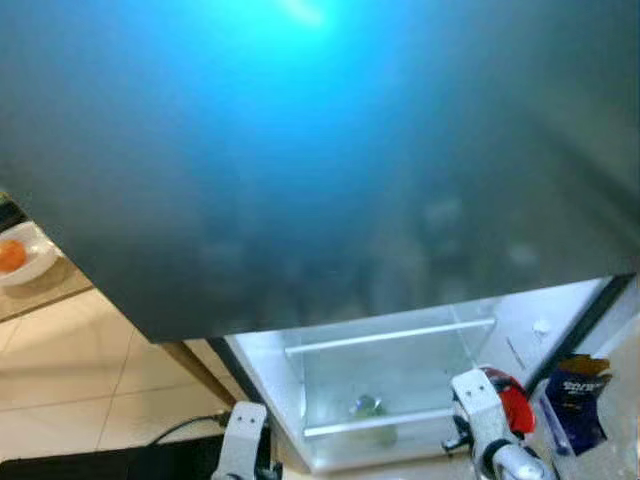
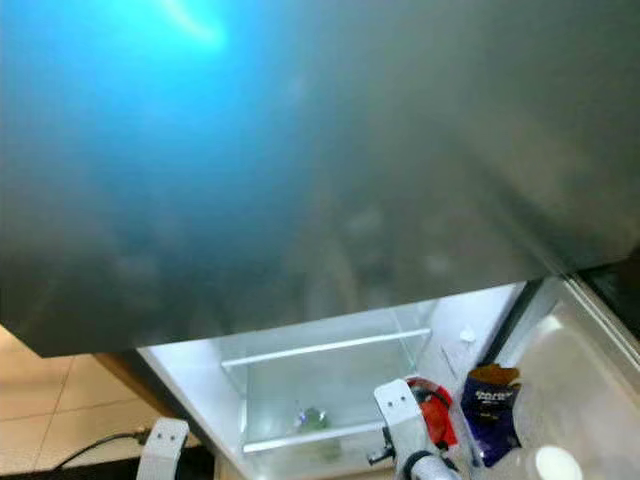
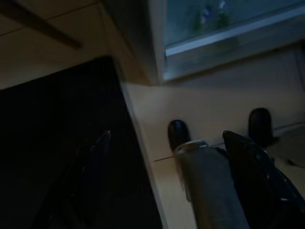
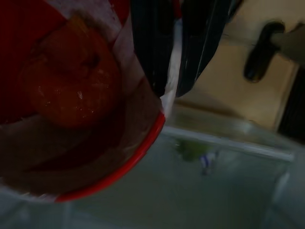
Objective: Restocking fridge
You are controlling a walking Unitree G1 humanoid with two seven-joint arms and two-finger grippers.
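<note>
The right gripper (image 4: 174,71) has its two black fingers (image 4: 147,47) pressed together on the edge of a red-trimmed bowl with a round red-orange fruit inside, which hangs just above the open lower fridge compartment (image 1: 390,380). In the head views the bowl shows as a red patch (image 1: 512,405) by the right wrist, at the compartment's right front corner.

The left gripper (image 3: 167,157) hangs low over the tile floor (image 3: 200,100), fingers spread wide and holding nothing.

A dark fridge door (image 1: 320,150) looms close overhead. Inside the lit compartment lies a small greenish item (image 1: 366,406), too blurred to identify. A dark blue snack bag (image 1: 578,395) stands beside the red bowl, and an orange on a white plate (image 1: 22,258) sits far left.
</note>
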